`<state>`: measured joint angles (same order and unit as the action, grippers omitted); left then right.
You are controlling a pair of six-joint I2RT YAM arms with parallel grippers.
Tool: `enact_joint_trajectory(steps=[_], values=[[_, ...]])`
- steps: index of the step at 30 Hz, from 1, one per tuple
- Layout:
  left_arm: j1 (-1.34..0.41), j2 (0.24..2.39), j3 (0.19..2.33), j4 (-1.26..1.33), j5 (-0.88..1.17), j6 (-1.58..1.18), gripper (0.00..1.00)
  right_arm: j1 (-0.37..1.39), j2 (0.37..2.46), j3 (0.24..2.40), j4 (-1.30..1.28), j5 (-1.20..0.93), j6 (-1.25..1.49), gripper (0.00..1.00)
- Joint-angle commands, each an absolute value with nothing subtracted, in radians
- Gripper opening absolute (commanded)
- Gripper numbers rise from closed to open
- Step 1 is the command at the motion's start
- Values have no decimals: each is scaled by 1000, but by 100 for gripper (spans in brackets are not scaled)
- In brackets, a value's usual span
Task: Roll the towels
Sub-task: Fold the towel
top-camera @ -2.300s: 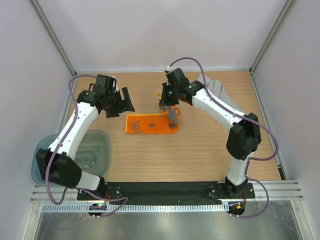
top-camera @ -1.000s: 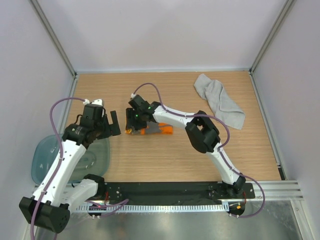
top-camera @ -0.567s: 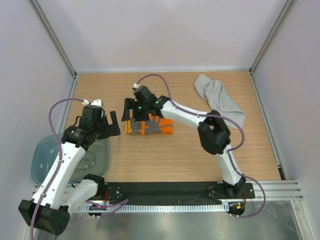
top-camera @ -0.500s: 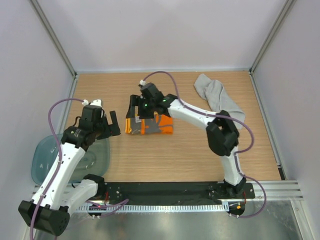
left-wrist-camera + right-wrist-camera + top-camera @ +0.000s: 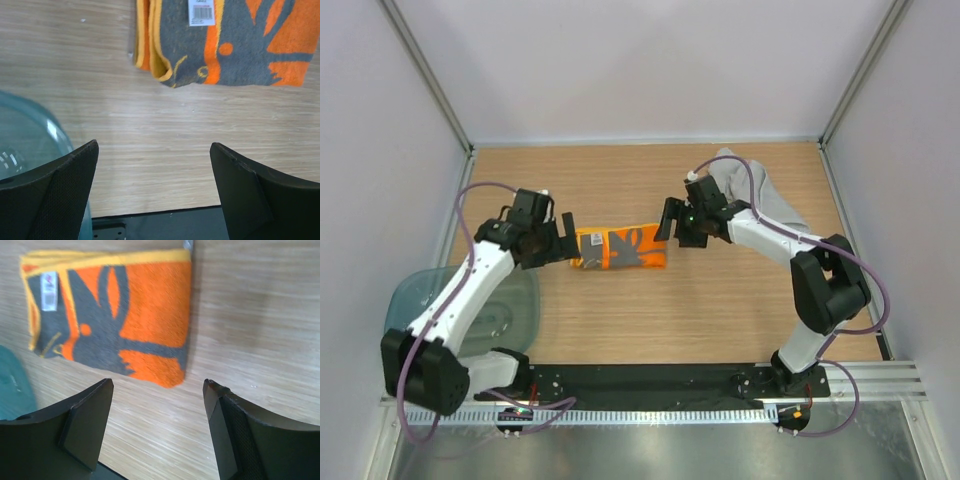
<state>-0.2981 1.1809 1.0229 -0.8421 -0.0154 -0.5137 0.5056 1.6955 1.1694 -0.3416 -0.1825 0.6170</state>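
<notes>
Orange towel [image 5: 620, 248], grey pattern, white barcode label near its left end, folded into a flat oblong on the tabletop [image 5: 650, 310], mid-scene, long side running left-right. Layered yellow-trimmed edges visible at the left end in left wrist view [image 5: 225, 45]; flat and not rolled in right wrist view [image 5: 115, 315].

Left pincer [image 5: 563, 243] just beside the towel's left end, jaws wide apart, nothing between them, bare wood below [image 5: 154, 147]. Contact with the cloth: cannot tell.

Right pincer [image 5: 678, 228] just off the towel's right end, jaws apart too, empty, clear of the cloth [image 5: 158, 385].

Grey towel [image 5: 775, 205] crumpled at far right of tabletop, partly behind the right arm, well apart from the orange one.

Teal tub [image 5: 410, 310] at near-left edge, under the left arm, its rim also in left wrist view [image 5: 25, 130]
</notes>
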Motion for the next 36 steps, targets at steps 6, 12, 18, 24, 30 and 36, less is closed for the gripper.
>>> enact_joint_trajectory(steps=[6, 12, 18, 24, 30, 36], values=[[-334, 1452, 1198, -769, 69, -560, 91, 489, 1738, 1091, -318, -176, 555, 79], [-339, 1555, 1223, -739, 81, -577, 89, 485, 1790, 1074, -262, -253, 563, 75], [-347, 1618, 1198, -698, 103, -598, 85, 485, 1805, 1020, -186, -317, 581, 66], [-356, 1680, 1207, -698, 89, -610, 76, 488, 1827, 959, -94, -370, 623, 58], [-365, 1700, 1197, -696, 51, -627, 66, 494, 1839, 931, -66, -377, 627, 43], [-374, 1743, 1206, -692, 37, -624, 39, 505, 1856, 879, -32, -373, 630, 34]])
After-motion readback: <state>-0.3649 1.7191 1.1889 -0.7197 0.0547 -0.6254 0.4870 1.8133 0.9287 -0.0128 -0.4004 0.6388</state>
